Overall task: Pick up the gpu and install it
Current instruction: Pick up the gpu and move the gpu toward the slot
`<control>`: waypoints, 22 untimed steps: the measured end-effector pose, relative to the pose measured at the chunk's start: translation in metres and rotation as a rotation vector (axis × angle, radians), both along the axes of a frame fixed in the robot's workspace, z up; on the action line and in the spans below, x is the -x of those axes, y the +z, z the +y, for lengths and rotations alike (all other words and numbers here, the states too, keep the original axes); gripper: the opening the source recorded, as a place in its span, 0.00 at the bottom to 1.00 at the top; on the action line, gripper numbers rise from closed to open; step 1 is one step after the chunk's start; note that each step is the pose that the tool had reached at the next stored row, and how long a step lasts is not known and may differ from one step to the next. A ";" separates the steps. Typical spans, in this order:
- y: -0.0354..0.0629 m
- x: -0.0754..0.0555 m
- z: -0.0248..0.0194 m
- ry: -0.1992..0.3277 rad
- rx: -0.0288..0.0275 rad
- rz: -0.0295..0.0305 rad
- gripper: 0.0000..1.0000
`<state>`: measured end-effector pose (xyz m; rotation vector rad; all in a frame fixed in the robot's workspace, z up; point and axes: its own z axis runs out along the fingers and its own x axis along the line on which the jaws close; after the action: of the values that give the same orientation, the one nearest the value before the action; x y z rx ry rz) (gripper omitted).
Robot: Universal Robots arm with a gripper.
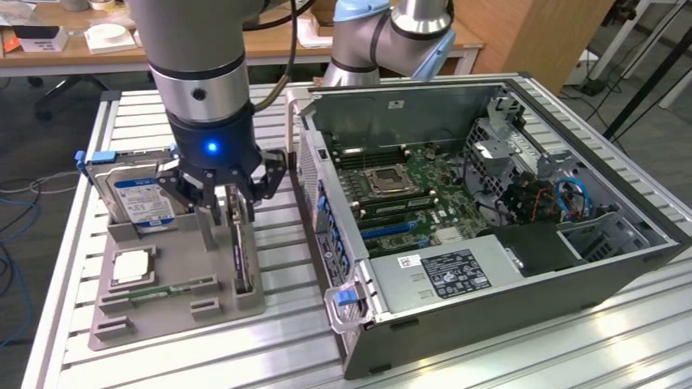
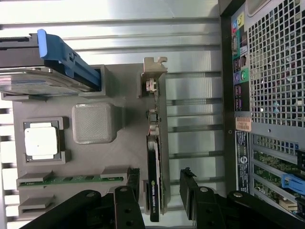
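Fingers [image 2: 189, 191] spread, straddling the gpu [image 2: 153, 167], one per side, not clamped. Card stands on edge in the grey holder [image 2: 131, 143]. Exterior view: fingers sit over the gpu's upper edge, holder just beside the open PC case [image 1: 519, 324] on the surface [image 1: 292, 356].

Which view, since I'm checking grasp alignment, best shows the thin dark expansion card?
The wrist view: the thin dark expansion card appears full-length, silvery bracket included, between the open end effector's fingers. The exterior view shows it edge-on, far end behind the end effector.
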<state>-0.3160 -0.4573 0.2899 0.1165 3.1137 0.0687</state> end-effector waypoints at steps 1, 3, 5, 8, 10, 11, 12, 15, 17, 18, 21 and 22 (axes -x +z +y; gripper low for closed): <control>-0.0003 0.000 0.0000 0.000 0.0000 0.0000 0.47; -0.0009 0.000 0.0000 0.000 0.0000 0.0000 0.47; -0.0015 0.000 0.0000 0.000 0.0000 0.0000 0.47; -0.0024 0.000 0.0000 0.000 0.0000 0.0000 0.47; -0.0029 0.000 0.0000 0.000 0.0000 0.0000 0.47; -0.0032 0.000 0.0000 0.000 0.0000 0.0000 0.47; -0.0035 0.000 0.0000 0.000 0.0000 0.0000 0.47; -0.0043 0.000 0.0000 0.000 0.0000 0.0000 0.47; -0.0050 0.000 0.0000 0.000 0.0000 -0.0001 0.47; -0.0052 0.000 0.0000 0.000 0.0000 0.0000 0.47; -0.0061 0.000 0.0000 0.000 0.0000 0.0000 0.47; -0.0064 0.000 0.0000 0.000 0.0000 0.0000 0.47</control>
<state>-0.3160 -0.4573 0.2835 0.1166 3.1137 0.0687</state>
